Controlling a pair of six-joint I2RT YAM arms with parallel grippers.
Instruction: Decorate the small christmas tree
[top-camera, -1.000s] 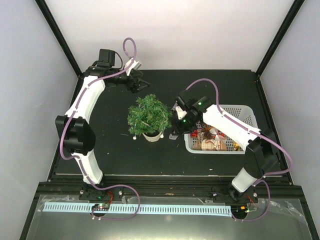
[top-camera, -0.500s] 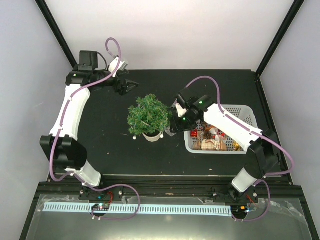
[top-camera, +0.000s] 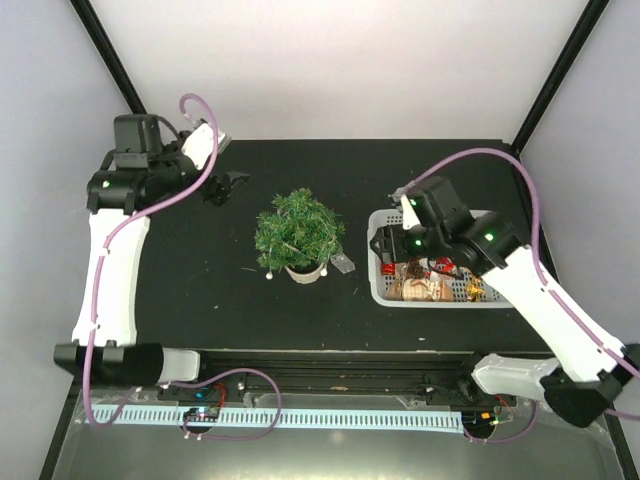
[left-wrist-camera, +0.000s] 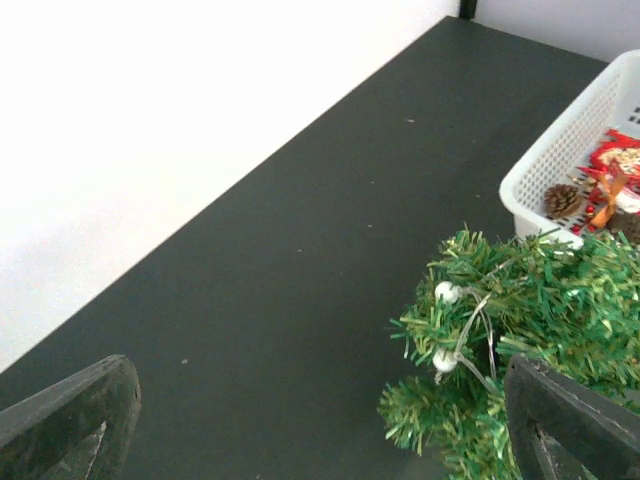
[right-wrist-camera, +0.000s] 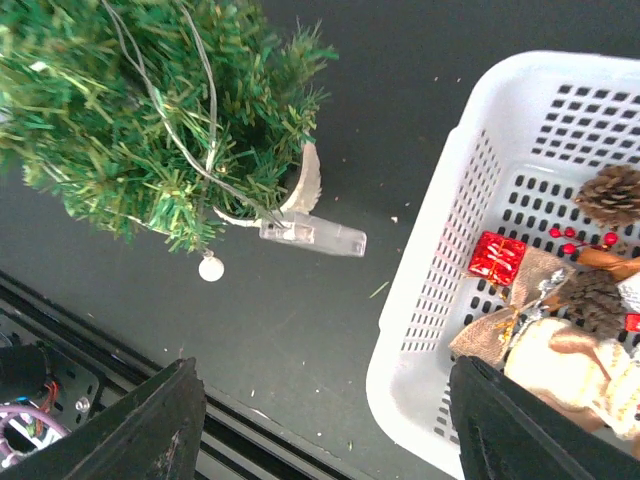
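- Christmas tree (top-camera: 297, 228) stands upright on its whitish base near the middle of the dark table (top-camera: 200, 290), between the two arms, probably so either one can reach it. A thin wire with white beads is draped over its branches.
- White basket (top-camera: 430, 301) sits just beside the tree on the right arm's side and holds pine cones (right-wrist-camera: 610, 195), a small red gift box (right-wrist-camera: 497, 258) and burlap pieces, which look like the supply of ornaments.
- Left gripper (top-camera: 230, 185) hangs near the far left of the table, well apart from the tree, fingers spread wide and empty.
- Right gripper (top-camera: 385, 252) hovers over the basket's near-tree edge, jaws wide apart and holding nothing; I judge it is placed to pick the next ornament.
- Small clear case (right-wrist-camera: 312, 235) on the wire's end hangs beside the tree's base.
- One bead (right-wrist-camera: 210, 267) dangles below the branches.
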